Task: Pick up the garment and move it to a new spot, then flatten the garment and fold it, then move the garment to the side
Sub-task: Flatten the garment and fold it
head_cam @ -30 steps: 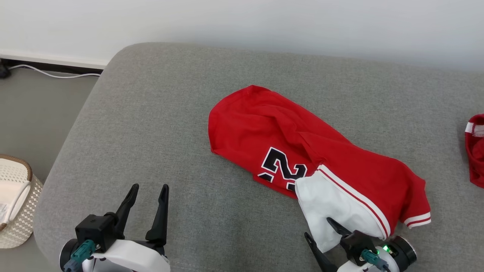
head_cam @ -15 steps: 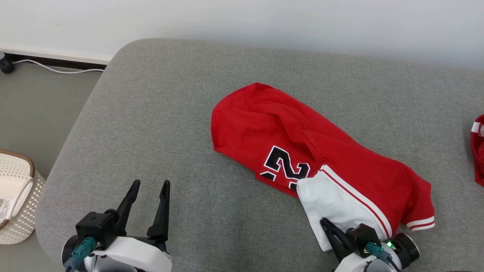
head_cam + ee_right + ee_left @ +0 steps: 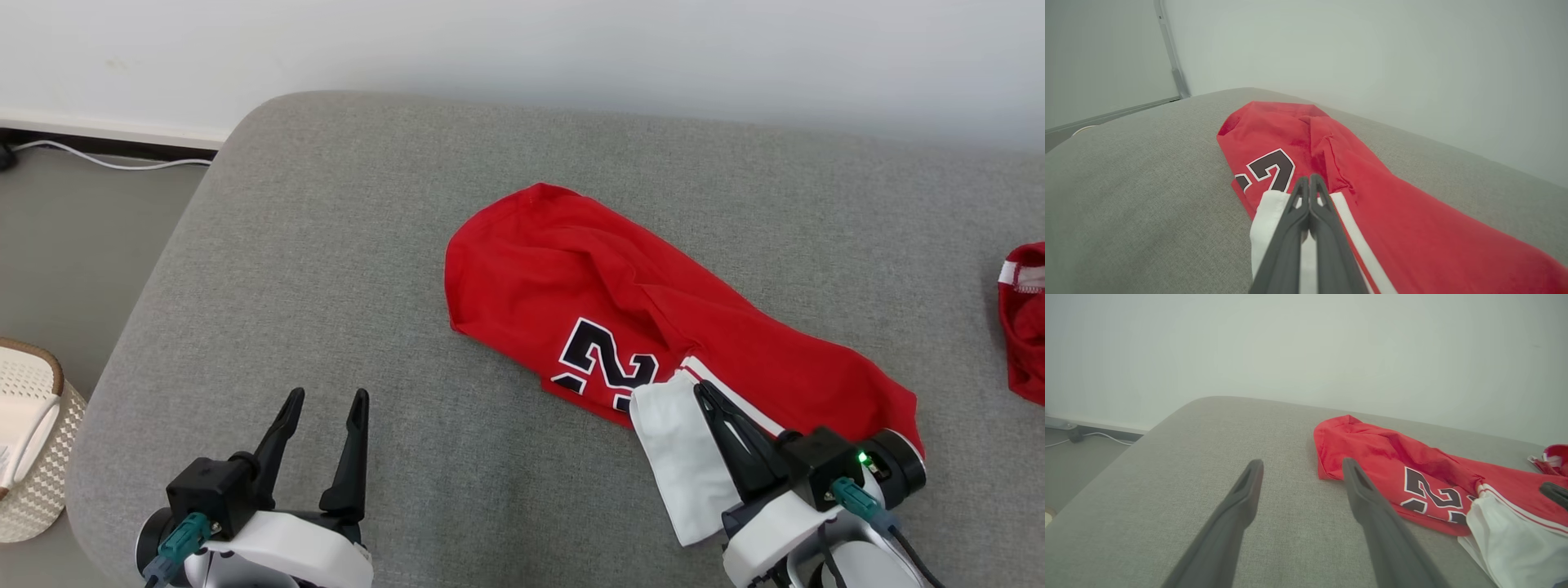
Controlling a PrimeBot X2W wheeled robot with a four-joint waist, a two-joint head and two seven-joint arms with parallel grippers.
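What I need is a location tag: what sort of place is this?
Probably a room in a home: a grey upholstered seat beside a white wall, a red jersey lying on it, and a woven basket on the floor.

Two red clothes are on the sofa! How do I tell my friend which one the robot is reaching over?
Find the big grey sofa by the white wall. Near its middle lies a crumpled red jersey, its white part under the right gripper. Unlike the other red garment at the sofa's right edge, it shows black numbers outlined in white.
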